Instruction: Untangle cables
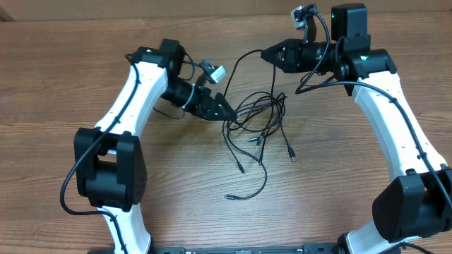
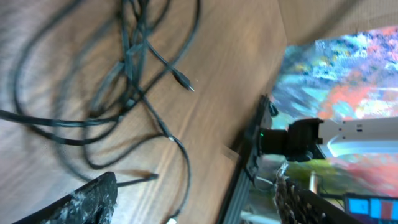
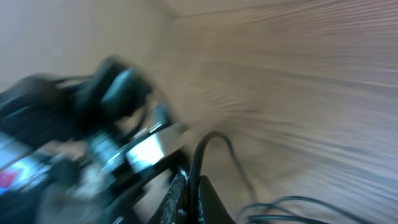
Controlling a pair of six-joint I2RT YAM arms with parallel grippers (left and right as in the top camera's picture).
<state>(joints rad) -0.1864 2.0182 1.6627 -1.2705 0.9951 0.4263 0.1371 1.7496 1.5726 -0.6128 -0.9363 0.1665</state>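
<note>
Step in hand, as I judge it: pulling one strand free of the tangle. The cables [image 1: 258, 116] lie knotted mid-table [image 1: 353, 162], between the arms. The right gripper [image 1: 265, 53] is clamped on one cable that runs down to the knot. The left gripper [image 1: 230, 112] is spread wide at the knot's left edge, holding nothing. Next move likely: the left closes on another strand while the right draws away.

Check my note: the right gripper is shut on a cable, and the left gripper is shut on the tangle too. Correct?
Not quite. The left gripper is open, not shut on the tangle: the left wrist view shows its fingers wide apart, gripping nothing. The right gripper is indeed shut on a cable.
</note>
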